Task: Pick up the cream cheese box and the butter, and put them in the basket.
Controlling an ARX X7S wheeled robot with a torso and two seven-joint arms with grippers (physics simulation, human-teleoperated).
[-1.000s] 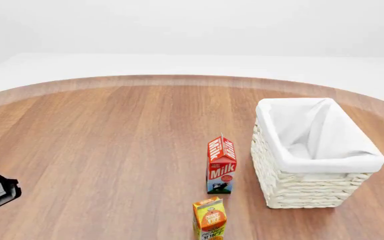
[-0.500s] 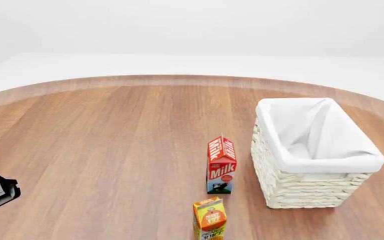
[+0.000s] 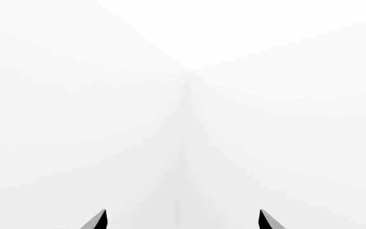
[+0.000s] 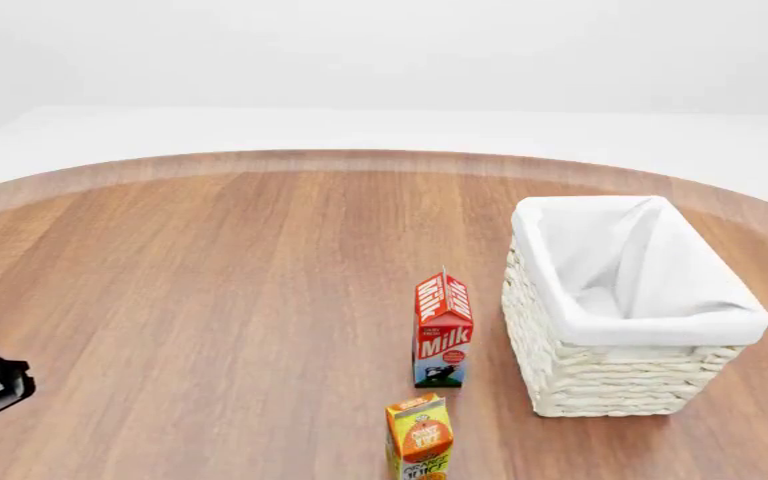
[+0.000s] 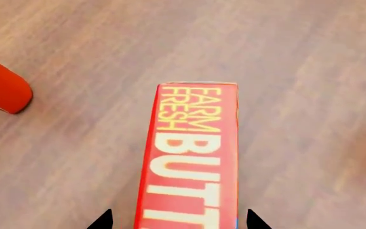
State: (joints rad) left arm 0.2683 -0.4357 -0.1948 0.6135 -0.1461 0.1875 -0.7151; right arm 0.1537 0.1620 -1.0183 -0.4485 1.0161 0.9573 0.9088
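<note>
The right gripper shows only as two dark fingertips at the bottom edge of its wrist view, set wide apart, one on each side of the butter. The jaws straddle the box without visibly touching it, so this reads as the final approach for the butter grasp, not yet a hold. The box runs up the middle of that frame from the bottom edge, its yellow lettering facing the camera, lying on the wooden table. A rounded red object sits at the left edge of the frame, well apart from the box.

The next move likely calls for a little more descent, then closing squarely on the long sides.

The left gripper also shows two spread fingertips, at the bottom of its view, facing blank white with nothing between them. In the head view a dark piece of that arm sits at the lower left edge.

The basket stands at the right of the head view, open and apparently empty. A milk carton stands just left of it, and a juice carton lower down. The cream cheese box is not in view.
</note>
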